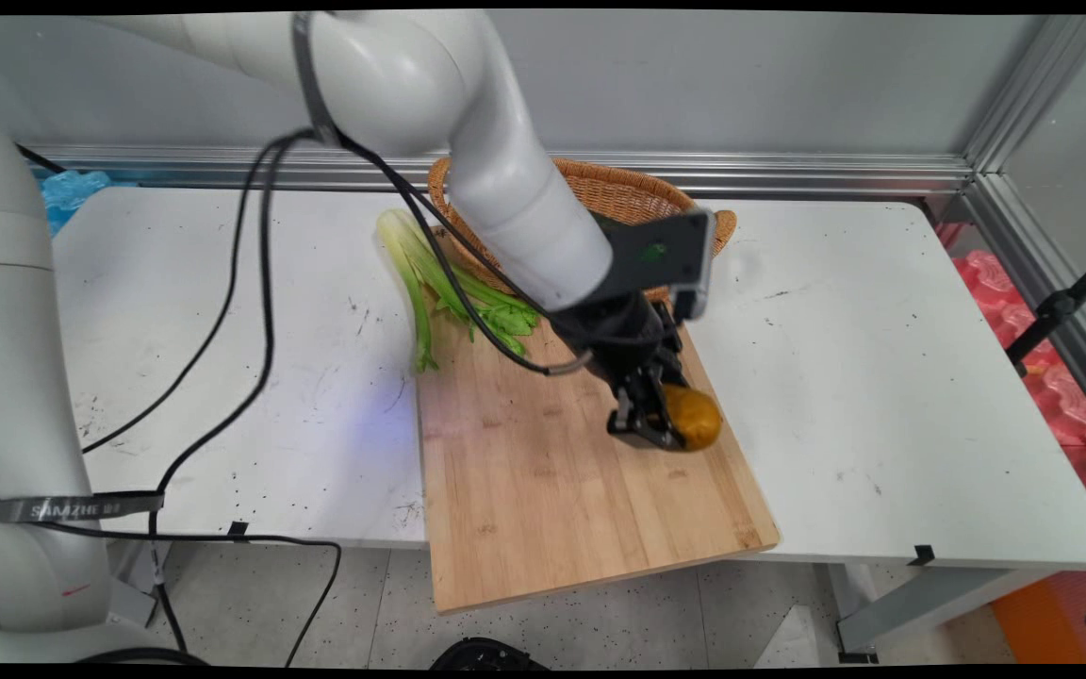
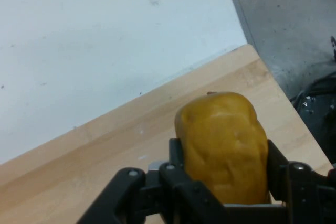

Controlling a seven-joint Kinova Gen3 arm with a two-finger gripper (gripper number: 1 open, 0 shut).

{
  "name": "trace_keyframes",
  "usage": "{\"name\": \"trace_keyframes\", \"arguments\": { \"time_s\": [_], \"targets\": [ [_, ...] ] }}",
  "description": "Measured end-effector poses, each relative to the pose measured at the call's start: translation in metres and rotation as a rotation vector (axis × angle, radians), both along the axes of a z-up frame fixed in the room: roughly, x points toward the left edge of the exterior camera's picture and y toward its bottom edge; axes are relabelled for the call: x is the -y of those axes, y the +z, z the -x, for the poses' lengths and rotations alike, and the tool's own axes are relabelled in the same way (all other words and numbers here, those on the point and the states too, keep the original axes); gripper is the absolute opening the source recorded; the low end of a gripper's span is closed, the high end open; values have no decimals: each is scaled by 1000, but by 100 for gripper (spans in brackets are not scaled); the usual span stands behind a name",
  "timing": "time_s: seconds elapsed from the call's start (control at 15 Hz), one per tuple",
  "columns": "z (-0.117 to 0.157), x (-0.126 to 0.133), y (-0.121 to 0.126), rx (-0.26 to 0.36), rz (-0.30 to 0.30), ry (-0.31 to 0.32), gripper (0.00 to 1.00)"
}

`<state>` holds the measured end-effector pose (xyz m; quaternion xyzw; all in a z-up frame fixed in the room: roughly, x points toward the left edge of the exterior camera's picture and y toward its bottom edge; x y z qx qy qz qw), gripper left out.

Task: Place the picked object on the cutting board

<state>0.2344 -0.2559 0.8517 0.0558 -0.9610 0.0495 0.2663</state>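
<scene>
My black gripper [image 1: 664, 422] is shut on a yellow-brown potato [image 1: 694, 418] just above the right part of a wooden cutting board [image 1: 543, 471]. In the hand view the potato [image 2: 223, 148] fills the space between the two fingers [image 2: 176, 157], with the board [image 2: 105, 156] right beneath it. Whether the potato touches the board I cannot tell. A bunch of green celery [image 1: 439, 283] lies across the board's far left corner.
A woven wicker basket [image 1: 633, 193] stands behind the board, partly hidden by the arm. Black cables [image 1: 251, 311] hang over the table's left half. The white table [image 1: 882, 377] extends to the right of the board, whose near end overhangs the table's front edge.
</scene>
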Motion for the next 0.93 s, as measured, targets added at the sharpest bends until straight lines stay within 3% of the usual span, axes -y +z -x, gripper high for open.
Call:
{"name": "trace_keyframes", "arguments": {
  "time_s": [0.6,0.67,0.93],
  "targets": [
    [28,0,-53,46,-21,-4,0],
    [29,1,-57,48,-20,-5,100],
    [31,2,-61,47,-10,-9,100]
  ]
}}
